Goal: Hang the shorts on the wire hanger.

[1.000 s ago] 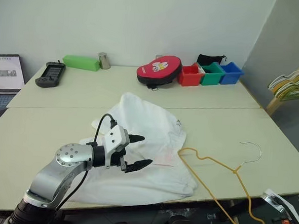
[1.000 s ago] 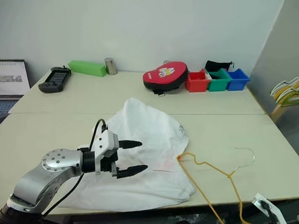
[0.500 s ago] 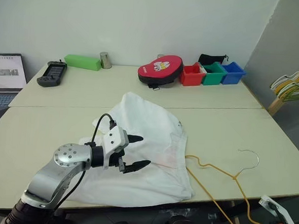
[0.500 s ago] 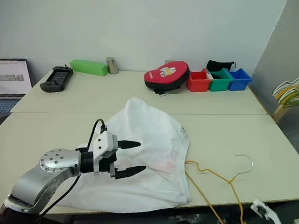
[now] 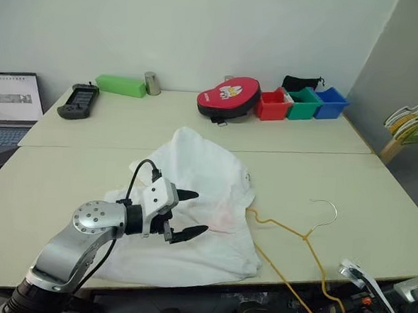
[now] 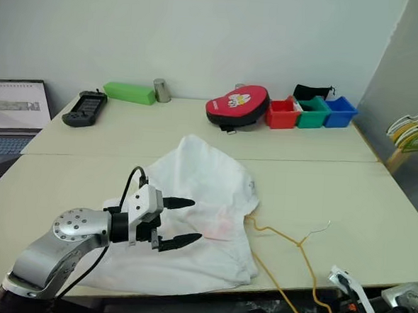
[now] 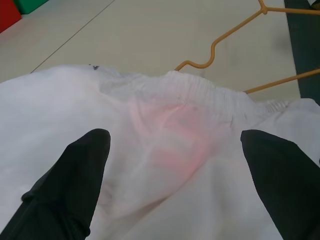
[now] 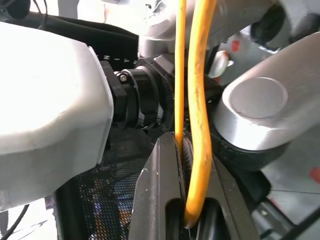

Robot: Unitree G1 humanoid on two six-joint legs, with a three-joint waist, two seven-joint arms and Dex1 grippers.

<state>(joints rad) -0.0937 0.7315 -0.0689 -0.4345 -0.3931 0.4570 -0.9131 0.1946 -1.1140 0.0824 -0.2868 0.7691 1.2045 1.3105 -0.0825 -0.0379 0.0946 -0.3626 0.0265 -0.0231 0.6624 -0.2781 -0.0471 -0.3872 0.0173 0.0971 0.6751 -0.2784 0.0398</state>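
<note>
Since before, our thin yellow wire hanger [image 5: 296, 236], pinched in right jaws, slid toward large white thin-fabric shorts [image 5: 199, 205]; left gripper [image 5: 186, 213] hovers wide-jawed above them.

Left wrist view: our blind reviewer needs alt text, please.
The left claw, open, hovers over the white shorts, its two black fingers either side of a faint pink mark. Past the elastic waistband, the yellow hanger is held over the beige table.
</note>
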